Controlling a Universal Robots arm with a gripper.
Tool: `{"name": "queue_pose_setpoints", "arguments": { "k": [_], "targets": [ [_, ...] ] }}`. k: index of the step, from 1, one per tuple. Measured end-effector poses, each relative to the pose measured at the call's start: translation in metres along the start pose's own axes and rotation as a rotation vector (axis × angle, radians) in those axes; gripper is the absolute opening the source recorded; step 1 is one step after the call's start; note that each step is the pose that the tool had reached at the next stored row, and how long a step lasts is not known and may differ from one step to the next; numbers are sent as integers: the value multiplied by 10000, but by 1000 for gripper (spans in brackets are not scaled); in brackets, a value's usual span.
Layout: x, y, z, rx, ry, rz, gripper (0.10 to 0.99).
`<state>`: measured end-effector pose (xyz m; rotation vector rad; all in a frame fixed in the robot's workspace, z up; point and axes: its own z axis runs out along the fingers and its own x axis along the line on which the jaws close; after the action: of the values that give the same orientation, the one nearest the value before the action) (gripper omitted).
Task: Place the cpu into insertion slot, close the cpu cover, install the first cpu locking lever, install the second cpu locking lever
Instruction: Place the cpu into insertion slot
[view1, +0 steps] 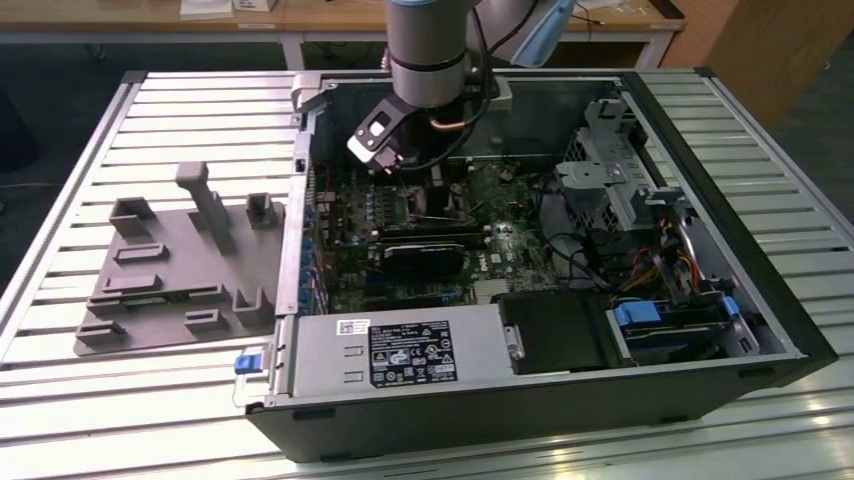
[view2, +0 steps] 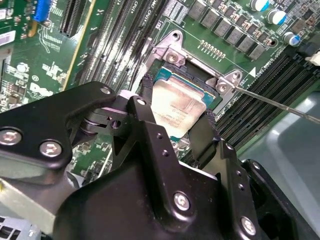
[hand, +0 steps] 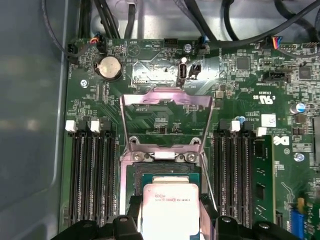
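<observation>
The cpu (hand: 170, 210), a flat square chip with a dull silver top, sits between the two black fingers of my gripper (hand: 170, 216), which is shut on its sides. It hangs just over the insertion slot (hand: 170, 177), its own teal edge showing past the silver top. In the second wrist view the cpu (view2: 180, 105) lies slightly tilted over the insertion slot (view2: 172, 75), with my gripper (view2: 175, 120) around it. The cpu cover (hand: 167, 97) stands swung open behind the socket. A thin silver lever rod (view2: 280, 106) sticks out beside it. My gripper (view1: 427, 192) reaches down into the open computer case.
Long black memory slots (hand: 92, 170) flank the socket on both sides. A black card (view1: 427, 258) lies across the board, with the power supply (view1: 387, 355) in front. A grey fixture tray (view1: 174, 270) sits at the exterior view's left. Drive cage and cables (view1: 641, 220) fill the exterior view's right.
</observation>
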<state>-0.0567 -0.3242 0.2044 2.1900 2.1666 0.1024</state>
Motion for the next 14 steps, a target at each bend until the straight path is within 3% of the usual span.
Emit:
{"name": "queue_pose_setpoints", "arguments": {
  "k": [6, 14],
  "targets": [
    [11, -4, 63, 1, -1, -1, 537],
    [23, 12, 88, -1, 0, -1, 537]
  ]
}}
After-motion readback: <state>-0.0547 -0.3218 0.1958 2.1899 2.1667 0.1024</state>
